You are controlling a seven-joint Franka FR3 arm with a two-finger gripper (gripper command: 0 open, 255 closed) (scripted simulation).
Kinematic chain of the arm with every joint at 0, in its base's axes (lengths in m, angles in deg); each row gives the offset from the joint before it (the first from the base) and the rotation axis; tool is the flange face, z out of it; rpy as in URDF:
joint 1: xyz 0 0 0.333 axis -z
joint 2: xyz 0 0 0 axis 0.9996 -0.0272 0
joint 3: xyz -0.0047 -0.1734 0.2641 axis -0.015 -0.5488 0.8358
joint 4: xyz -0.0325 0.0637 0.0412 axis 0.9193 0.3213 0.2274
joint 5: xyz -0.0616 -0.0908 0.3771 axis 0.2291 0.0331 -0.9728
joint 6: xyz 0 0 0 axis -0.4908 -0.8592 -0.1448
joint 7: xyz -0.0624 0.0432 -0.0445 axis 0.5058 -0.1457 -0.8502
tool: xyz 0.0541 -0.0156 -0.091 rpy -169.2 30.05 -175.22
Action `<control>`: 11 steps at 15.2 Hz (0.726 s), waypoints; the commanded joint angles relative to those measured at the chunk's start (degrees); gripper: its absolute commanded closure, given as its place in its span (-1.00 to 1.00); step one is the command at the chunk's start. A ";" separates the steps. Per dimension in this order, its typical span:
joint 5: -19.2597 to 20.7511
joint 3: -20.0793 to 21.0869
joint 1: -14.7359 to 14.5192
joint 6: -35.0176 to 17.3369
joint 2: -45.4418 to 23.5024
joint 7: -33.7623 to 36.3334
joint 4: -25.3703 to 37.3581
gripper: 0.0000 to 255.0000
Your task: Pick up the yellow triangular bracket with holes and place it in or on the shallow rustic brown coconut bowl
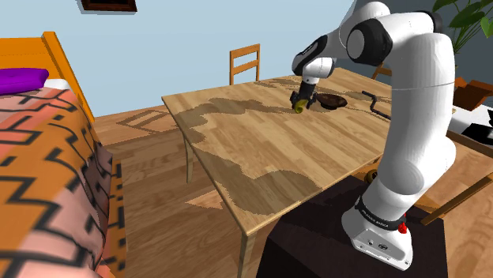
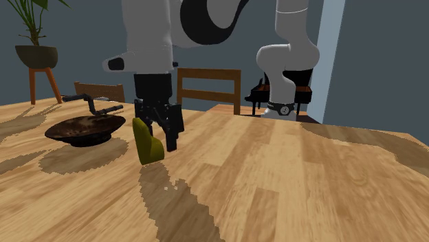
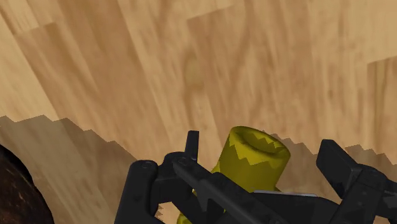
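1. Wrist view: black two-finger gripper (image 3: 260, 144) looks open around the yellow triangular bracket (image 3: 256, 159).
2. Second exterior view puts the shallow dark brown bowl (image 2: 84, 129) at its 9 o'clock.
3. Tilted hold, so the bracket might slip out before reaching it.

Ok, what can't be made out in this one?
Yellow bracket: holes and lower part hidden behind the gripper in the wrist view.
Same bracket, shoulder view: too small to read its shape.
Brown bowl: mostly cut off by the wrist view's edge.
Fingertips' clearance over the table: unclear in the second exterior view.
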 commanded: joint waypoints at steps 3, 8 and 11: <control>-0.80 0.50 0.31 -1.35 -1.29 -0.46 -0.15 -1.00; -0.80 0.50 0.31 -1.35 -1.29 -0.46 -0.15 -1.00; -0.79 0.50 0.31 -1.35 -1.28 -0.45 -0.16 1.00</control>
